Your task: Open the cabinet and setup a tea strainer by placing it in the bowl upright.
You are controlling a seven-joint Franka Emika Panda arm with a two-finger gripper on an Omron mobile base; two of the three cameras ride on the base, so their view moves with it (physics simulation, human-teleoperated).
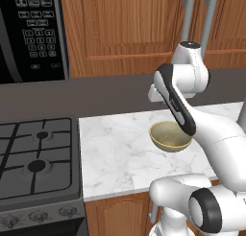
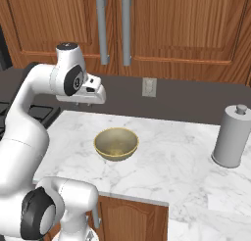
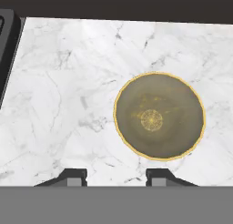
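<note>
Claw (image 3: 115,176) poised above the marble surface (image 2: 186,161), fingertips parted with bare marble showing between them; it holds nothing. The bowl (image 2: 116,143) rests upright and empty on the surface, just right of the claw's line of sight in the hand view. The cabinet (image 2: 184,24) is closed, its door up and to the right of the claw on the far wall, with the long vertical handle (image 2: 126,31) at the door's left edge. The tea strainer is presumably behind that door. The coming move is judged to be an upward, far-side reach to that handle.
</note>
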